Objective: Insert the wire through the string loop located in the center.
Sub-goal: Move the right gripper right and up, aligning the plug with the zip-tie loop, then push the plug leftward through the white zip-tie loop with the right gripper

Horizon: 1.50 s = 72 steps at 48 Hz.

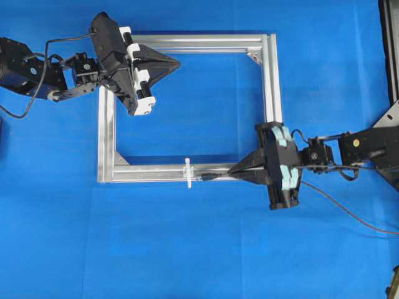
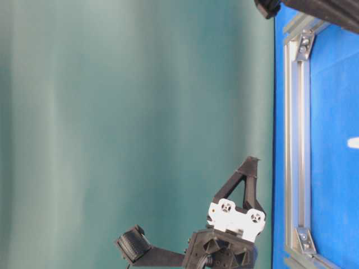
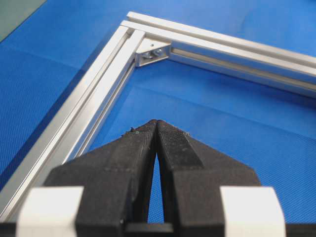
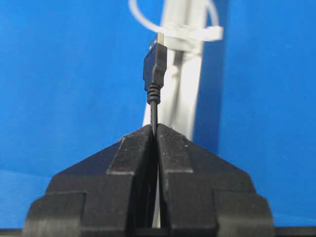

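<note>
The right pincer [image 4: 154, 129] is pinched shut on the thin black wire [image 4: 155, 69]. Its plug tip sits just before the tiny white string loop [image 1: 187, 172], at 6 o'clock on the silver metal frame [image 1: 272, 75]. I think it should slide slowly toward 9 o'clock, keeping the tip level. The left pincer [image 3: 156, 124] is closed and holds nothing.

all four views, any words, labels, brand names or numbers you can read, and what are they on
None readable in any view.
The silver frame, the wire, its plug, the string loop, the blue mat and both the left gripper and right gripper show no print.
</note>
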### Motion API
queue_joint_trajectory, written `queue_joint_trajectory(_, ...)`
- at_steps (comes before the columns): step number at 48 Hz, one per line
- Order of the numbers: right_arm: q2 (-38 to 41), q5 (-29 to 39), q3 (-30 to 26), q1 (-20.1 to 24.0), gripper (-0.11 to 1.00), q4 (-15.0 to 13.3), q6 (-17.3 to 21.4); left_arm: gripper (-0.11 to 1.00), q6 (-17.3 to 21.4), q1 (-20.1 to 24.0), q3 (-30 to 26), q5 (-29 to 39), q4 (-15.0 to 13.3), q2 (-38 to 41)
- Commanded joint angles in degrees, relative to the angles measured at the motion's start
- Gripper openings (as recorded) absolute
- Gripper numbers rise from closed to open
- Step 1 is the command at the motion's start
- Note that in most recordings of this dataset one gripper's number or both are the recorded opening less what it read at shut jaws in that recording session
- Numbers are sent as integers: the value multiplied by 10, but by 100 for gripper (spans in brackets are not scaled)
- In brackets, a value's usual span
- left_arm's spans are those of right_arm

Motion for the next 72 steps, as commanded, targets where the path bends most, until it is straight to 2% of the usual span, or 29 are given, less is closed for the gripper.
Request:
queue_joint_trajectory(1,-15,-7,-4,-5,-3,-1,-2,0,0,1,-8,-3,1,-17)
queue_joint_trajectory(72,-16,-17,-4,-8,-3,-1,-2,0,0,1,-8,-3,1,-17)
